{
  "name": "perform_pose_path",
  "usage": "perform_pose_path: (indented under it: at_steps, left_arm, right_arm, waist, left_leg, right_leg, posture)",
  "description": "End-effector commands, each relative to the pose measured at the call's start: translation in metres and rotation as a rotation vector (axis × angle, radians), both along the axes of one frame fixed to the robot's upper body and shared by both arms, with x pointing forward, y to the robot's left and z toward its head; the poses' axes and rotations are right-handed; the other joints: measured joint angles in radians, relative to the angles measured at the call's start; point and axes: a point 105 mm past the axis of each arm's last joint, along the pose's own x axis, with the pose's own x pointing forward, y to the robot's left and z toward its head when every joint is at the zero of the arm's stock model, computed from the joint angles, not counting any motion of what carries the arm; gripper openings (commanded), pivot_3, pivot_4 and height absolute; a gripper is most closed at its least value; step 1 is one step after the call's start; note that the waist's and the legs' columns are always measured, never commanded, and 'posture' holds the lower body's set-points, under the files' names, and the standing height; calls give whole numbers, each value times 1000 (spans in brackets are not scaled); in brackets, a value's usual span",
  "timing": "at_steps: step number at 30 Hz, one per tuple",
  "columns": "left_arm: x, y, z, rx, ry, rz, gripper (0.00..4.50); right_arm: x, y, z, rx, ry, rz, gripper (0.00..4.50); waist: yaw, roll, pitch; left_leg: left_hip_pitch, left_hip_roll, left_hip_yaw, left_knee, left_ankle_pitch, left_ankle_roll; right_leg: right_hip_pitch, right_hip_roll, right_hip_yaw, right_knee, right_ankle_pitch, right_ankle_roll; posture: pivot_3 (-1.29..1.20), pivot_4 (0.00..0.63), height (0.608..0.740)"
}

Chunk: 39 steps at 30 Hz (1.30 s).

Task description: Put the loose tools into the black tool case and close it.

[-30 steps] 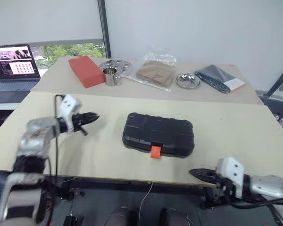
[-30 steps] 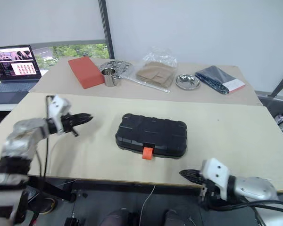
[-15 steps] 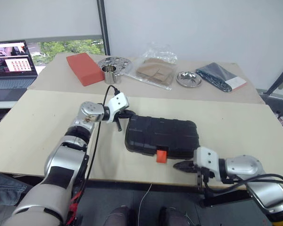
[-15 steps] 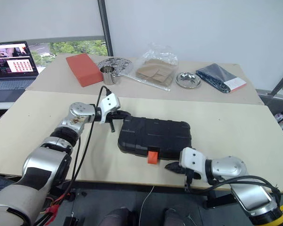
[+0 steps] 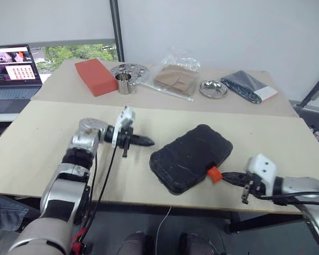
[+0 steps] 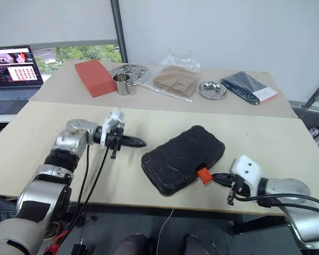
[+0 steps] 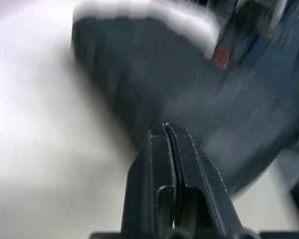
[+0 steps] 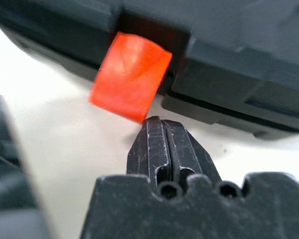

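Since a second ago your case (image 5: 191,158) has swung askew on the tabletop (image 5: 266,133), closed, its orange latch (image 8: 130,76) turned toward your right gripper (image 8: 162,130), whose jaws are pressed together just beside it. Your left gripper (image 5: 147,142) points at the case's left corner, jaws closed, empty.

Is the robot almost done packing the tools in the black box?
Nearly, it seems. Done: the black tool case is closed on the table, with no loose tools lying around it. In hand: the right gripper, jaws shut, has its tip at the orange latch. Left: fastening that latch, if needed. The left gripper holds nothing.
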Motion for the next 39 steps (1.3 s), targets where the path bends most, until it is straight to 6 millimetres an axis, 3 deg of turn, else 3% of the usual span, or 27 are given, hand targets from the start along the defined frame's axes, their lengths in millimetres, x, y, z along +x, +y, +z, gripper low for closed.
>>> perform_pose_path:
  at_steps: [1, 6, 9, 12, 18, 22, 24, 28, 30, 35, 39]
  left_arm:
    - [-22, -37, 4, -7, -14, -98, 83]
    - [-29, -70, -39, 109, -75, -111, 83]
    - [-25, -73, -66, 220, -140, -91, 83]
    - [-22, -70, -79, 275, -190, -92, 83]
    - [-25, -70, -77, 258, -195, -107, 83]
    - [-24, -70, -74, 250, -197, -102, 83]
    - [-24, -71, -73, 247, -198, -102, 83]
    - [-24, -72, -73, 246, -205, -107, 83]
    - [-24, -73, -73, 246, -210, -110, 83]
    - [-23, -76, -71, 240, -213, -111, 83]
    - [-22, -77, -71, 239, -219, -111, 83]
  right_arm:
    - [-4, 10, 27, 99, -37, 24, 0]
    - [3, 15, 34, 149, -34, 7, 0]
    - [7, 22, 29, 132, -24, 19, 0]
    - [11, 25, 15, 71, -6, 15, 0]
    - [0, 22, -11, 5, 75, 23, 0]
    - [-8, 19, -18, 7, 95, 6, 0]
    - [-8, 18, -14, 32, 81, -2, 0]
    - [-3, 25, 18, 179, 33, 14, 0]
    - [4, 25, 25, 197, 25, 0, 0]
    - [20, 21, 3, 63, 57, -49, 0]
    - [20, 11, -14, -12, 94, -80, 0]
  waist:
    - [0, 0, 0]
    - [2, 1, -1]
    - [3, 3, -2]
    - [4, 5, -4]
    - [3, 7, -7]
    - [3, 8, -7]
    - [2, 8, -7]
    - [1, 8, -7]
    - [2, 8, -7]
    - [5, 8, -7]
    - [5, 9, -8]
  left_leg:
    - [1, 0, 0, 0, 0, 0]
    - [4, 0, 0, 0, 0, 0]
    - [4, 0, 0, 0, 0, 0]
    - [8, 0, 1, -1, -2, -1]
    - [15, 1, 1, -1, -7, -4]
    - [15, 1, 1, -1, -8, -4]
    - [16, 1, 1, -1, -8, -4]
    - [16, 2, 1, -1, -8, -4]
    - [16, 2, 1, -1, -9, -4]
    - [16, 2, 1, -1, -10, -3]
    - [15, 1, 2, -1, -10, -2]
  right_leg:
    - [0, 0, 0, 0, 0, 0]
    - [3, 0, 1, 0, 0, 0]
    - [2, -1, 2, 0, 1, -1]
    - [6, -3, 2, -1, 1, -1]
    - [13, -4, 2, -2, 0, 0]
    - [13, -4, 2, -2, -3, 4]
    - [13, -4, 2, -2, -2, 4]
    - [14, -4, 3, -2, -3, 5]
    - [13, -4, 3, -2, -3, 5]
    - [13, -4, 2, -3, -2, 4]
    - [13, -5, 2, -2, -1, 2]
  posture:
    - [0, 150, 734]
    - [0, 150, 734]
    - [0, 150, 734]
    - [0, 150, 734]
    - [0, 150, 734]
    - [0, 150, 734]
    - [0, 150, 734]
    - [0, 150, 734]
    - [0, 150, 734]
    - [0, 150, 734]
    - [0, 150, 734]
